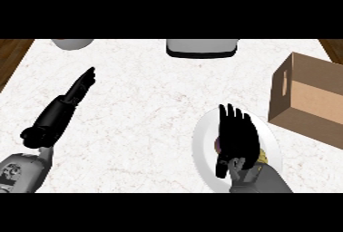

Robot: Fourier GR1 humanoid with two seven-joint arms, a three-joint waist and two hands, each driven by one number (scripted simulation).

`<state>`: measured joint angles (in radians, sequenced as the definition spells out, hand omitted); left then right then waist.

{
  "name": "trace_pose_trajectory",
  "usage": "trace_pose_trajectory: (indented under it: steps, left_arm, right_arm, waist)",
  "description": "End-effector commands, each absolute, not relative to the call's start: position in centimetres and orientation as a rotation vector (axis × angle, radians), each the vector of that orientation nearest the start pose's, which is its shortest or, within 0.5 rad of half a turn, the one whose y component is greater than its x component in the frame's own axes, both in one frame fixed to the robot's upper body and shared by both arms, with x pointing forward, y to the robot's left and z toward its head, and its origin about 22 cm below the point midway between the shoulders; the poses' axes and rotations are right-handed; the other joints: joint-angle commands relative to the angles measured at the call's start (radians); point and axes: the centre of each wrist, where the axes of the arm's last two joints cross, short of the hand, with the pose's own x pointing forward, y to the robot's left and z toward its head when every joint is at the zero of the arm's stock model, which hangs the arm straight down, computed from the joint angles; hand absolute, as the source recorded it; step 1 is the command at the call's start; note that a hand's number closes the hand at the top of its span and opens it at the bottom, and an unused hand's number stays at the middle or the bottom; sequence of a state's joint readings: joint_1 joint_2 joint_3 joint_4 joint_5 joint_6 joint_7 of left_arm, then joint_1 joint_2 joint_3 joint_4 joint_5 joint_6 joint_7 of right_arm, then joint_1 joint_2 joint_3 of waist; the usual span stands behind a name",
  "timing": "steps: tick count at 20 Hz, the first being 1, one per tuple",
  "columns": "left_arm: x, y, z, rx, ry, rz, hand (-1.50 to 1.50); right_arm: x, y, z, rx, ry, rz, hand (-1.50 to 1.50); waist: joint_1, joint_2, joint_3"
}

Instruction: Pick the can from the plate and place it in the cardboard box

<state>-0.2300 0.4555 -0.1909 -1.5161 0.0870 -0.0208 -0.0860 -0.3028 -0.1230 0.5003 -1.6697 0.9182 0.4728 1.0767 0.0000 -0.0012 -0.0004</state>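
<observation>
Right hand [236, 136] is over the plate [203, 152], fingers straight and slightly apart, pointing away from the robot, thumb low on the left. It is not clamped on anything. Can [265, 157] is on the plate directly under that palm. Only slivers of colour show at the hand's edges, so I cannot tell if it's upright or lying, or if the palm touches it. My read: pre-grasp, hand centred over the can so the fingers can wrap it once the hand comes down.

Left hand [81, 85] rests at the view's left, fingers straight and together, well apart from everything and out of the path.

Room:
- Cardboard box [308, 102] is just beside the plate on the right, its near corner close to the plate's upper-right rim. It runs out past the view's right edge.
- The transfer is short, but the box wall stands tall. I'd lift the can before going sideways, or it risks clipping the wall.
- 1 handle cut-out shows on the box's left face. The top opening is not readable from here.
- Open bench [147, 118] lies left of the plate.
- Grey appliance [201, 47] and grey bowl [72, 43] sit along the far edge, well apart from the route.
</observation>
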Motion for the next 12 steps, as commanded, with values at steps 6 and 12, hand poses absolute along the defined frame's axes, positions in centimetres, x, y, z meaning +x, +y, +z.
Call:
trace_pose_trajectory:
  steps: [6,12]
  left_arm:
    - [27.7,26.5,7.0,0.095,-1.756,-0.503,0.00]
    - [30.3,26.2,6.9,0.090,-1.749,-0.516,0.00]
  right_arm:
    - [25.7,-11.9,7.7,-1.036,-0.598,1.061,-1.50]
    - [25.7,-12.6,5.4,-1.003,-0.662,1.159,1.50]
  waist:
    - [0.001,-0.001,0.000]
    - [-0.002,0.001,0.000]
